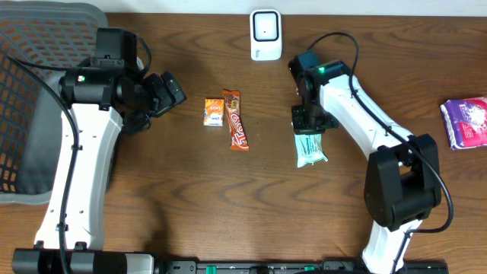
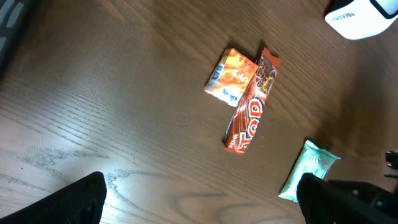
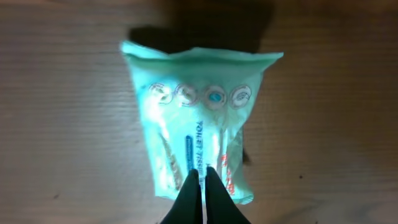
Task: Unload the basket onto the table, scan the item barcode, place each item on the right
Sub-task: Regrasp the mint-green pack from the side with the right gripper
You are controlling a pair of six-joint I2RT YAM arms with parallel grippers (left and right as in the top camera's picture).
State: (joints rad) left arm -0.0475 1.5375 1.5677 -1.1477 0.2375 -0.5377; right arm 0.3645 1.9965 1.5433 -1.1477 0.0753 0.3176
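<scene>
On the wooden table (image 1: 175,198), the white scanner (image 1: 265,34) stands at the top centre of the overhead frame. The teal tissue pack (image 1: 310,149) lies flat just right of centre, below and to the right of the scanner and well apart from it. My left gripper (image 1: 169,91) hangs released at the left, jaws wide and holding nothing, near the chocolate bar (image 1: 237,120) and the orange packet (image 1: 213,112).

I judge the pack to be light and soft: thin, crinkly film over something squashy, so it will likely sag and swing when lifted and may slide out of a shallow pinch. The flat sealed end is the sensible place to take hold.

My right gripper (image 3: 200,190) is shut just above that near edge, at the bottom of the wrist frame, not holding the pack.
</scene>
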